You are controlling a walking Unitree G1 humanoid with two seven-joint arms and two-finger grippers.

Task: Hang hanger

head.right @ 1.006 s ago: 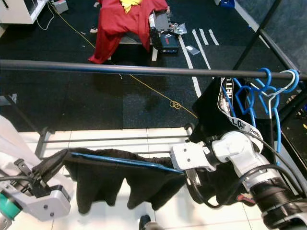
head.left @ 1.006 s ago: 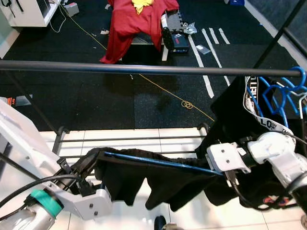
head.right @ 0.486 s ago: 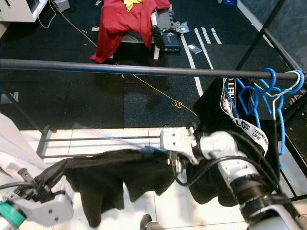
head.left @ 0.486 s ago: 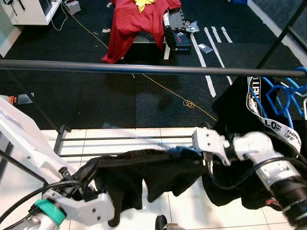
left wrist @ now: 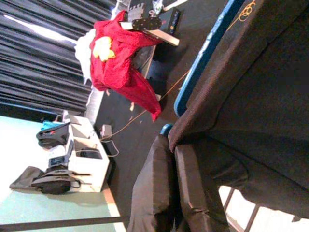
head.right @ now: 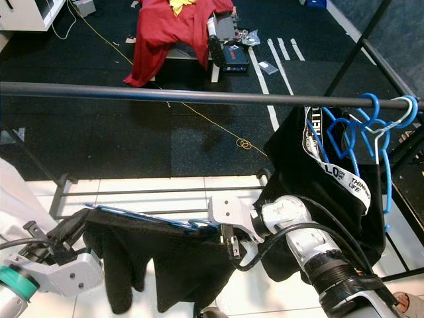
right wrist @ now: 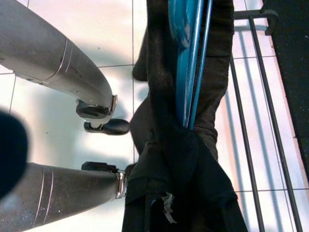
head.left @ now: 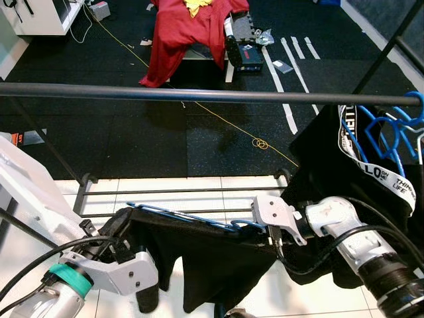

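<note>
A blue hanger (head.left: 189, 217) carrying a black garment (head.left: 212, 265) lies roughly level, well below the grey rail (head.left: 199, 95). My left gripper (head.left: 118, 228) is shut on the garment's left corner; in the left wrist view the black fingers (left wrist: 161, 193) press together on the cloth beside the blue hanger (left wrist: 203, 53). My right gripper (head.left: 257, 225) is shut on the right end, near the hook; its black fingers show with the cloth between them in the right wrist view. At the rail's right end hang several blue hangers (head.left: 387, 132) with dark clothes and a white printed strap (head.left: 377, 175).
The rack's low bars (head.left: 185, 192) run just beyond the held garment, and a slanted post (head.left: 391, 46) rises at the right. A red garment (head.left: 189, 30) drapes over a bench far back. A yellow cable (head.left: 258, 142) crosses the black floor. My silver legs (right wrist: 53, 53) stand on white tiles.
My right gripper moved left, toward the left gripper. The garment bunched up half a second ago and now hangs down longer beneath the hanger.
</note>
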